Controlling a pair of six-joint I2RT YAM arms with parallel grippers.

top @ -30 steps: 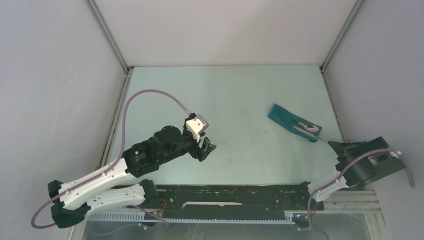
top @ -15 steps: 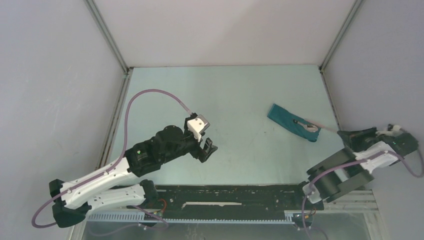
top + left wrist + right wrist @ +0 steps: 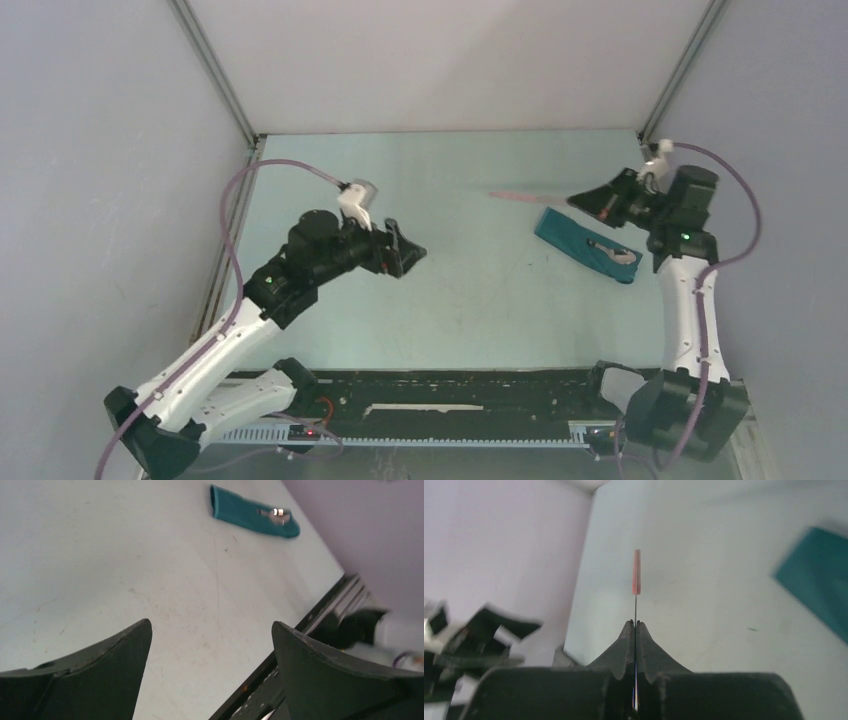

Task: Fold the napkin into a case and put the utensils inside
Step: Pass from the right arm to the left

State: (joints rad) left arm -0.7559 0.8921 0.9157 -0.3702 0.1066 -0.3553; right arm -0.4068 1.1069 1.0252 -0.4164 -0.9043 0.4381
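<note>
The napkin is folded into a narrow teal case [image 3: 572,236] at the right of the table, also in the left wrist view [image 3: 240,507] and at the right edge of the right wrist view [image 3: 819,577]. A shiny spoon [image 3: 617,256] [image 3: 278,514] lies at its near end; whether it is tucked under a fold I cannot tell. My right gripper [image 3: 578,201] [image 3: 634,623] hovers just behind the case, shut on the thin knife [image 3: 525,197] [image 3: 636,572], which sticks out leftward and looks pinkish. My left gripper [image 3: 408,250] [image 3: 210,625] is open and empty over the table's middle left.
Grey walls with metal corner posts [image 3: 215,70] enclose the pale table. A black rail [image 3: 450,385] [image 3: 320,615] runs along the near edge between the arm bases. The left arm's purple cable [image 3: 285,170] loops over the left side.
The right arm swung from the near right edge up to the far right, carrying the knife to just behind the case. The left gripper rose, shifted back and opened wider.
</note>
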